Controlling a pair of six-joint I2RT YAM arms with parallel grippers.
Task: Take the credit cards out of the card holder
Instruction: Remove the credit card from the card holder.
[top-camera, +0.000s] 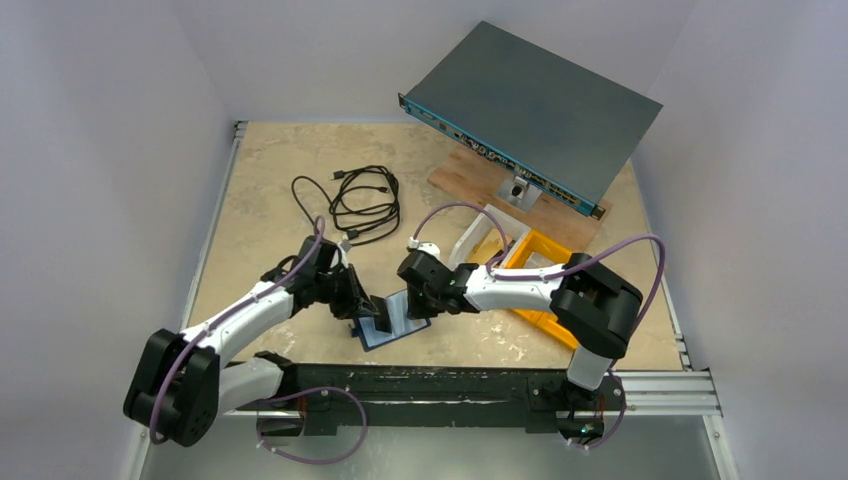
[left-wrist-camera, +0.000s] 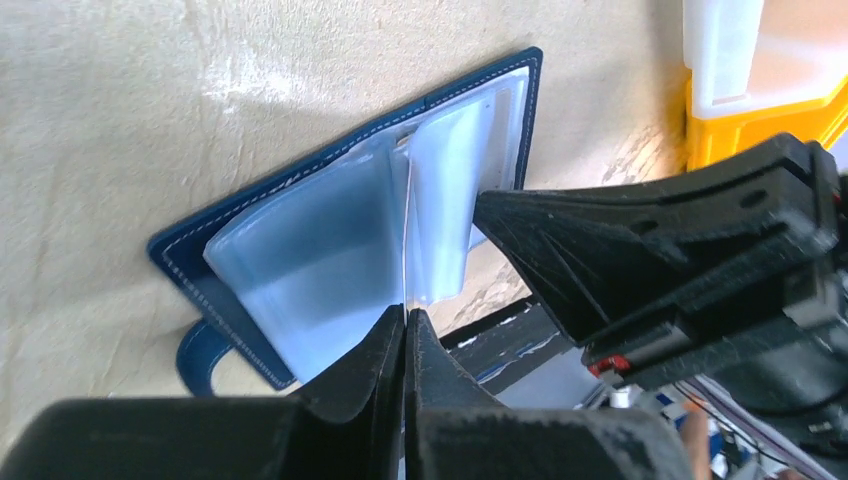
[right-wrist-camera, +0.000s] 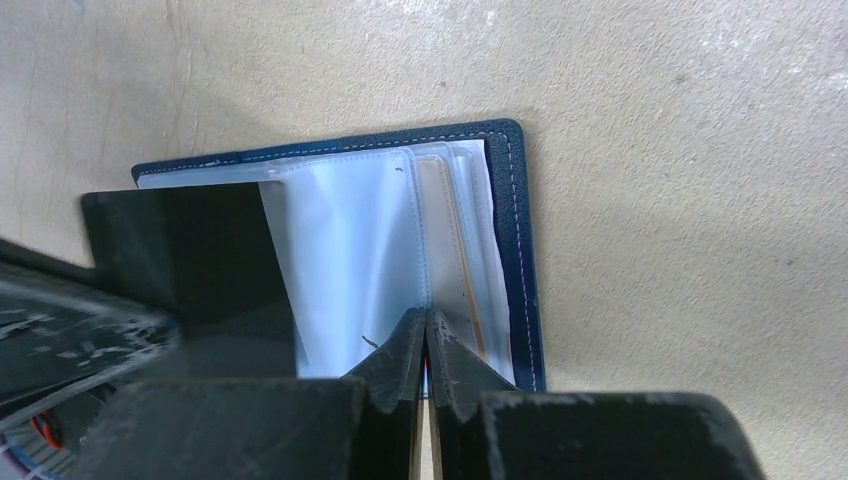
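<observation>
Blue card holder (top-camera: 393, 328) lies open and flat on the bench (top-camera: 250, 170), close to the near edge, between my two arms. Its clear sleeves (left-wrist-camera: 320, 260) fan up from the middle, and its snap tab (left-wrist-camera: 200, 362) sticks out at one side. I can see a pale tan card (right-wrist-camera: 455, 250) inside one of them.

My left end effector (left-wrist-camera: 405, 325) is pinched tight on the edge of a black card, which stands straight up from the fold. My right end effector (right-wrist-camera: 427, 322) is squeezed together too, with its tips down among the sleeves on the other half. I cannot tell if it has one caught. The two sets of tips are just beside each other over the card holder.

Past the right arm sits a yellow bin (top-camera: 545, 255) with a white bin (top-camera: 478, 240) next to it. Farther back a black cable (top-camera: 360, 205) lies coiled, and a grey box (top-camera: 540, 95) stands tilted above a wooden board (top-camera: 465, 175).
</observation>
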